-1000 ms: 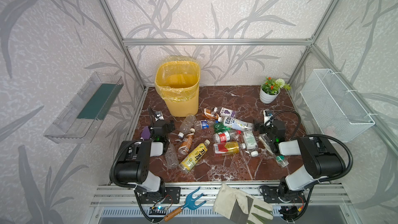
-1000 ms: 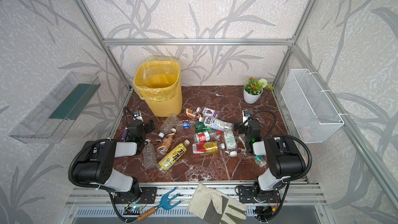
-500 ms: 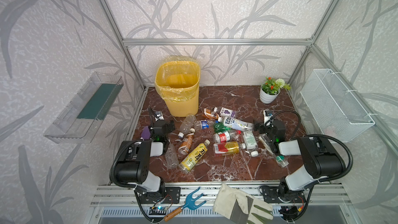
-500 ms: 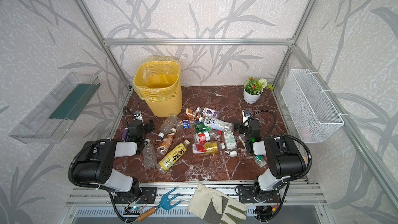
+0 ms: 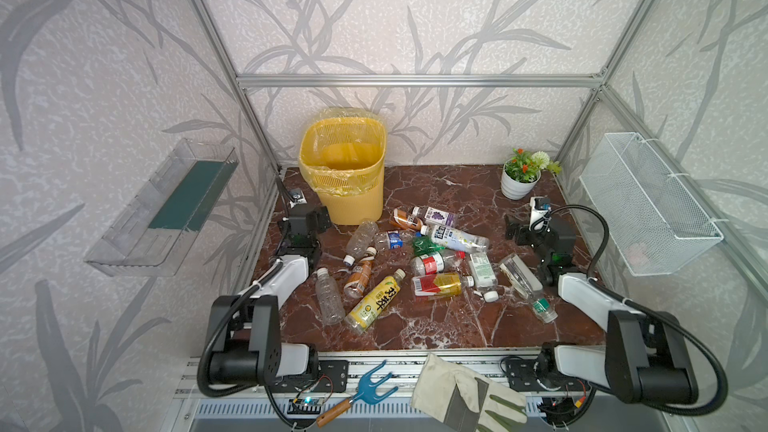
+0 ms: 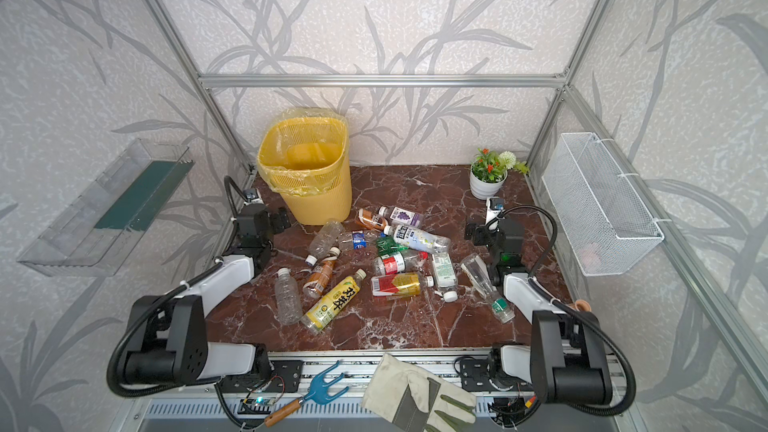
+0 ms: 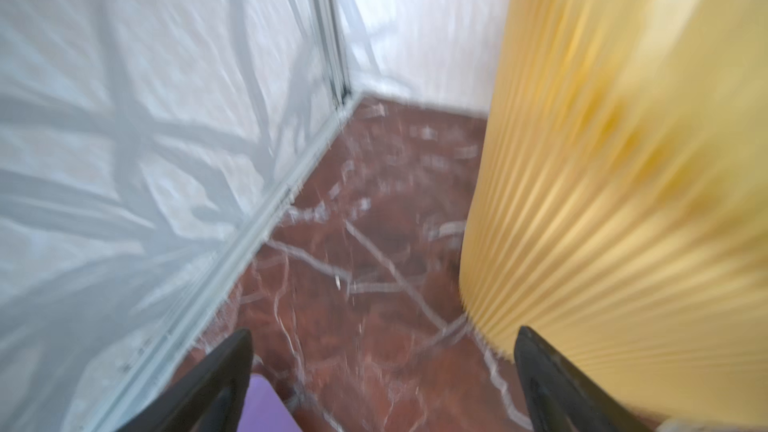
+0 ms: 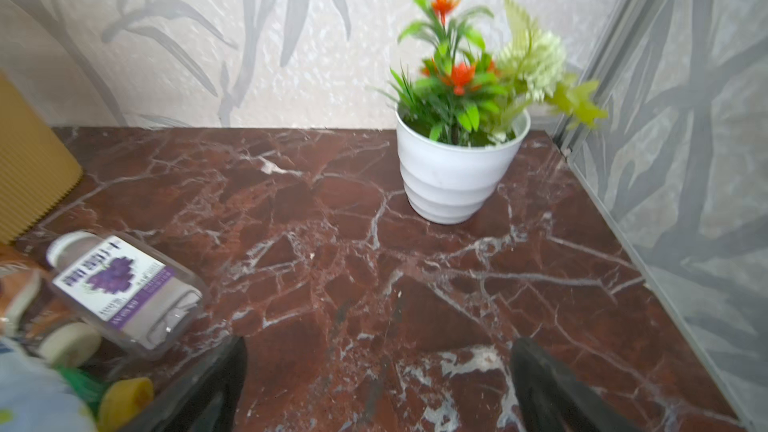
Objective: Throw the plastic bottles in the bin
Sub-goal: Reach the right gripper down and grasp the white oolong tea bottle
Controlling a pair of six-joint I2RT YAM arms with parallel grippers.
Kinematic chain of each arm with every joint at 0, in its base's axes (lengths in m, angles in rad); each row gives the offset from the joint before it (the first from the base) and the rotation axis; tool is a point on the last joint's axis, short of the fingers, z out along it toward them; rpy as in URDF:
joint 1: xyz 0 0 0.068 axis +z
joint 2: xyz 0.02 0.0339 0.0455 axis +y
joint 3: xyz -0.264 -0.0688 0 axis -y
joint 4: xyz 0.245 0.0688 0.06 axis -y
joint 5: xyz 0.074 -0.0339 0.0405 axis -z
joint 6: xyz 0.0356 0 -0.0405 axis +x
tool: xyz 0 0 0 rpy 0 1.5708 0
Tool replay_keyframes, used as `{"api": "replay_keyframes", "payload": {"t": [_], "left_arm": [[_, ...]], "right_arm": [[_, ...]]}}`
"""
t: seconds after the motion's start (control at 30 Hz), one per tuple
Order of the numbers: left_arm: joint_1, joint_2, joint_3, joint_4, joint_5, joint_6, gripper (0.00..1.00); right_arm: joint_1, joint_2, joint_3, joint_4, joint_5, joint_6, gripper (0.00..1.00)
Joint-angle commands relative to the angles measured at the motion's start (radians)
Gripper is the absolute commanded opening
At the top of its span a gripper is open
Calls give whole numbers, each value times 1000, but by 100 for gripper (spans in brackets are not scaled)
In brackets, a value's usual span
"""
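As I judge it, we are at the very start. Every one of the plastic bottles (image 5: pixel 434 263) I can see lies on the marble floor (image 5: pixel 457 326), and the bin (image 5: pixel 345 201) seems to hold nothing but its liner, so the step in hand is the reach for a first pick. My left gripper (image 7: pixel 384 338) has its fingers spread wide with only bare floor between them. The bin's ribbed wall stands just outside one finger, the enclosure wall (image 7: pixel 124 160) lies beyond the other, and a purple thing (image 7: pixel 266 405), not a bottle, sits close under that second finger. My right gripper (image 8: pixel 379 344) is likewise spread wide and empty, pointing at the potted plant (image 8: pixel 457 172) well ahead of its fingertips. The heap lies off to the outside of one of its fingers, with the grape-label bottle (image 8: pixel 124 288) nearest, on its side just beside that finger. The next move, as I see it, calls for turning a wrist toward the heap, setting the fingers astride one bottle across its body, closing, then lifting high enough to clear the bin's rim. The left arm sits nearer the bin. As for writing, the yellow-label bottle (image 5: pixel 376 301) carries big black characters I read as 双萃. The grape one shows a bunch of grapes over a purple band, but its text is too blurred to read. The red and white labels in both top views are too small to read.
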Motion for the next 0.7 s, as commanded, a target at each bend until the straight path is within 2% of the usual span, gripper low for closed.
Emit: {"api": "replay_keyframes", "payload": {"t": [0.0, 0.13, 0.3, 0.37, 0.43, 0.5, 0.67], "left_arm": [[4, -90, 7, -263, -85, -122, 97], [5, -184, -20, -338, -132, -236, 97], [5, -241, -29, -414, -137, -305, 97], [5, -236, -8, -500, -181, -348, 98], [6, -226, 22, -599, -256, -400, 99], [8, -229, 33, -656, -288, -425, 99], [11, -290, -14, -647, -273, -484, 99]], "right_arm": [[10, -68, 101, -284, -157, -28, 98], [97, -70, 234, -489, -222, -111, 97], [299, 30, 427, -780, -146, -344, 95], [360, 98, 501, -878, -116, -419, 89], [389, 156, 560, -955, -117, -447, 83], [401, 193, 592, -988, -144, -459, 81], [426, 255, 633, -1030, -112, -502, 81]]}}
